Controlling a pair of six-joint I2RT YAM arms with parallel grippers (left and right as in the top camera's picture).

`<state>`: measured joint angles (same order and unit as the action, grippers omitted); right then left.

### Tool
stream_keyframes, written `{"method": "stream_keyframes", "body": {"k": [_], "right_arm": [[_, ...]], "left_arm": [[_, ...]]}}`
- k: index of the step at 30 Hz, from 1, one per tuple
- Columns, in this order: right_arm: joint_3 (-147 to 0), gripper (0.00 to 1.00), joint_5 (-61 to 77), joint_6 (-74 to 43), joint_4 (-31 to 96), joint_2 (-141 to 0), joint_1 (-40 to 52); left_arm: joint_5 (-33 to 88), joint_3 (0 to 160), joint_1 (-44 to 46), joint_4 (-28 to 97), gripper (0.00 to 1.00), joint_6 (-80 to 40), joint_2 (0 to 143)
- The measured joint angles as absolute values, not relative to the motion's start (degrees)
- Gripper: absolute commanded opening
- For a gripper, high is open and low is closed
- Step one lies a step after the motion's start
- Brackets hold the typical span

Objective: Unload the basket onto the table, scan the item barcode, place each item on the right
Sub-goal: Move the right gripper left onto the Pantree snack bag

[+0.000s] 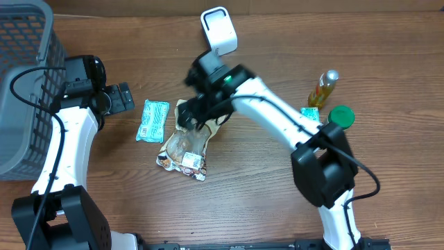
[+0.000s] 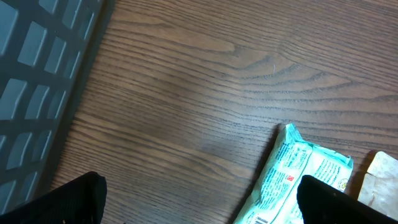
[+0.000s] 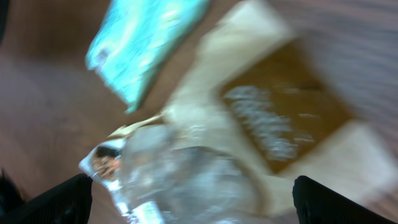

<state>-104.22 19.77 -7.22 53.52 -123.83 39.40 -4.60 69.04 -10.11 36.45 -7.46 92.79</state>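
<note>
A beige and clear snack bag (image 1: 186, 144) lies flat on the wooden table, with a white label near its lower end. My right gripper (image 1: 189, 115) hovers over the bag's upper end, jaws wide open and empty. In the blurred right wrist view the bag (image 3: 205, 155) fills the space under that gripper (image 3: 199, 208). A teal packet (image 1: 152, 119) lies just left of the bag. My left gripper (image 1: 125, 97) stands open to the packet's upper left. In the left wrist view the teal packet (image 2: 298, 177) lies under the right finger (image 2: 348, 202). The white scanner (image 1: 218, 29) stands at the back.
A grey mesh basket (image 1: 21, 83) fills the far left corner, and its wall (image 2: 37, 93) shows in the left wrist view. An oil bottle (image 1: 325, 88), a green lid (image 1: 340, 116) and a small teal pack (image 1: 310, 112) sit at the right.
</note>
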Motion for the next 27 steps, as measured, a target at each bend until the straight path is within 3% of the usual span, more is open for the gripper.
{"method": "stream_keyframes", "body": {"k": [8,27], "right_arm": [[-102.6,1.0,20.4,-4.2,49.3,-123.8,45.7],[-95.7,1.0,19.2,-3.4,43.5,-123.8,46.2]], "left_arm": [[-4.6,69.0,-10.1,36.4,1.0,-7.5,92.8],[-4.6,69.0,-10.1,36.4,1.0,-7.5,92.8]]}}
